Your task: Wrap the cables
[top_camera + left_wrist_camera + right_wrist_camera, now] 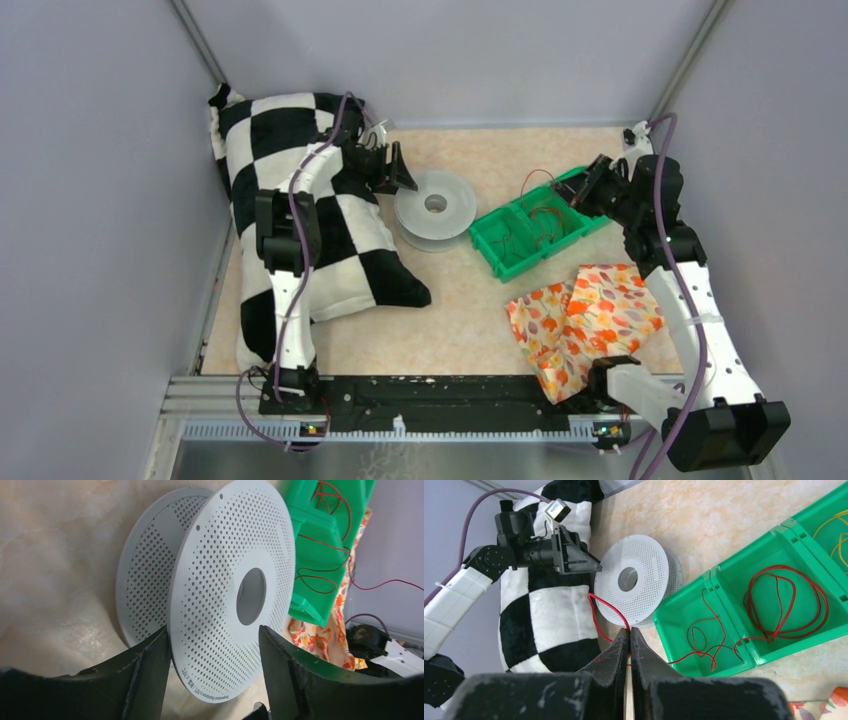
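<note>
Thin red cables (pixel 781 600) lie in loose loops in a green bin (pixel 724 587), and a yellow one (pixel 831 527) lies in its far compartment. My right gripper (pixel 628 631) is shut on one red cable, which curls out from its tips towards the grey perforated spool (pixel 634 587). In the top view this gripper (pixel 588 188) hovers over the bin (pixel 500 245). My left gripper (pixel 212 630) is open, its fingers (pixel 155 655) either side of the spool's near rim (pixel 220 610). In the top view it (pixel 398 172) sits at the spool's (pixel 435 208) left edge.
A black-and-white checkered pillow (pixel 300 230) lies under the left arm at the table's left. A floral cloth (pixel 585 320) lies at the front right, beside the right arm. Grey walls close in the table on three sides.
</note>
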You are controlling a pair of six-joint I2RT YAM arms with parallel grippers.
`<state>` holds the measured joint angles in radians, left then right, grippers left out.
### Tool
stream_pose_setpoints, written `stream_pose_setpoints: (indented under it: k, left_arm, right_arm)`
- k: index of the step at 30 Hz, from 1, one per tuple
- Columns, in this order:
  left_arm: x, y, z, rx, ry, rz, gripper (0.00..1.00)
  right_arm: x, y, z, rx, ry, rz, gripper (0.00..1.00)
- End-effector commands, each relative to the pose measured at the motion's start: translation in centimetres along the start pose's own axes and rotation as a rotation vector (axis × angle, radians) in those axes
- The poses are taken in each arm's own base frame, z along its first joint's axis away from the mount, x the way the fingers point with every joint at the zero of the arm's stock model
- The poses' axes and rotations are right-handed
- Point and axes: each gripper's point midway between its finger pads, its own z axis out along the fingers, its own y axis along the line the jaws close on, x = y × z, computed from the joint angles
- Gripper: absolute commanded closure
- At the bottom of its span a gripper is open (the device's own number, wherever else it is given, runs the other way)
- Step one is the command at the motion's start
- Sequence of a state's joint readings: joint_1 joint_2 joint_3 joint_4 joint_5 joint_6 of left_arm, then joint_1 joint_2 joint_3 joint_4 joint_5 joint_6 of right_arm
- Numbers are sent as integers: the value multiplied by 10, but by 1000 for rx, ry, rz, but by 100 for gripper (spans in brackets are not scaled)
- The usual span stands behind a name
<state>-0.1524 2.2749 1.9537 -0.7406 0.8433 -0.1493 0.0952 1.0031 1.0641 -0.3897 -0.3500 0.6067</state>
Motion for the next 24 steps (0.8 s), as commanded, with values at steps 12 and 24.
stream_pose_setpoints:
  k: [12,24]
  left_arm:
    - [-21,-60,-26,225,-77,34,85]
    - [-86,-124,-101,9,-385,349,100]
  right_arm:
    - [-6,9,-2,-39,-26,0,100]
    - [-5,8,-3,-36,-28,1,100]
